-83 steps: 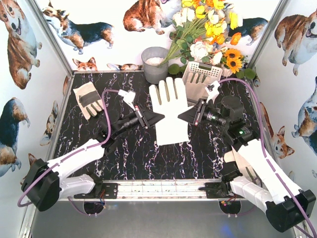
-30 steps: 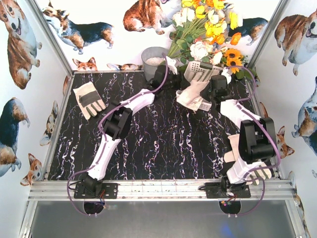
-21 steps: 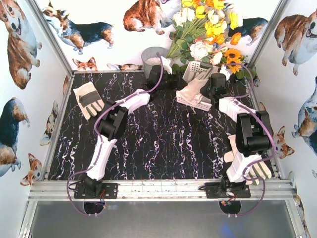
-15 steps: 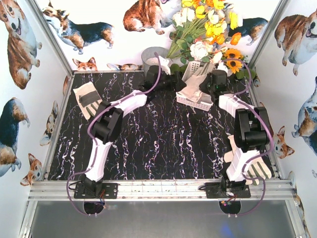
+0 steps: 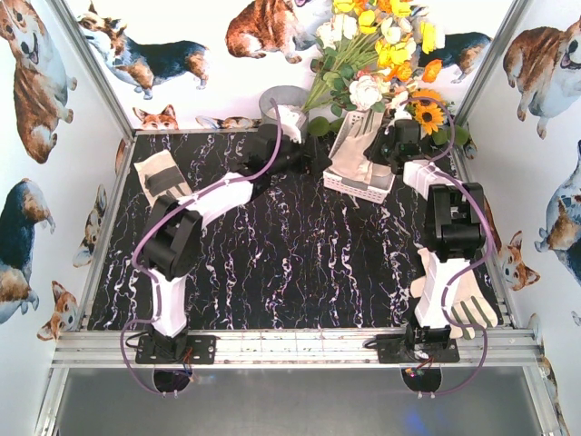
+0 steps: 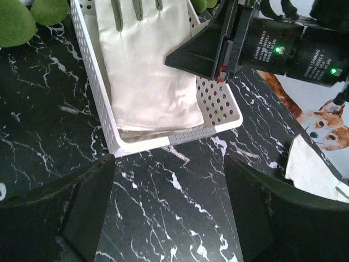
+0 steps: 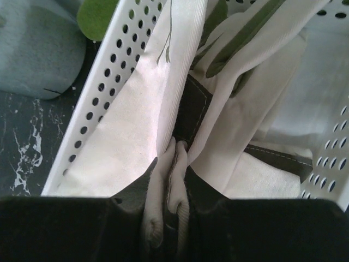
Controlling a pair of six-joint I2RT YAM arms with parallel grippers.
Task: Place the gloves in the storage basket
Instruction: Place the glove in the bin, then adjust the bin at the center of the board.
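Observation:
The white storage basket (image 5: 356, 187) stands at the back right, and a plain white glove (image 5: 352, 150) lies draped inside it (image 6: 144, 71). My right gripper (image 5: 382, 148) is shut on a fold of that glove (image 7: 173, 183), over the basket (image 7: 103, 93). Under it in the basket lies a glove with dark grey panels (image 7: 272, 157). My left gripper (image 5: 305, 160) is open just left of the basket, with only table between its fingers (image 6: 87, 204). A grey-panelled glove (image 5: 160, 176) lies at the back left. Another glove (image 5: 461, 304) lies front right by the right arm's base.
A grey metal bucket (image 5: 283, 102) stands behind the left gripper, also seen in the right wrist view (image 7: 38, 49). A flower bouquet (image 5: 381, 50) and green balls (image 6: 16, 22) crowd the back right behind the basket. Metal frame posts and printed walls close in the table.
My left gripper has opened, let go of the white glove and drawn back left. The right gripper has carried the glove further over the basket toward the back.

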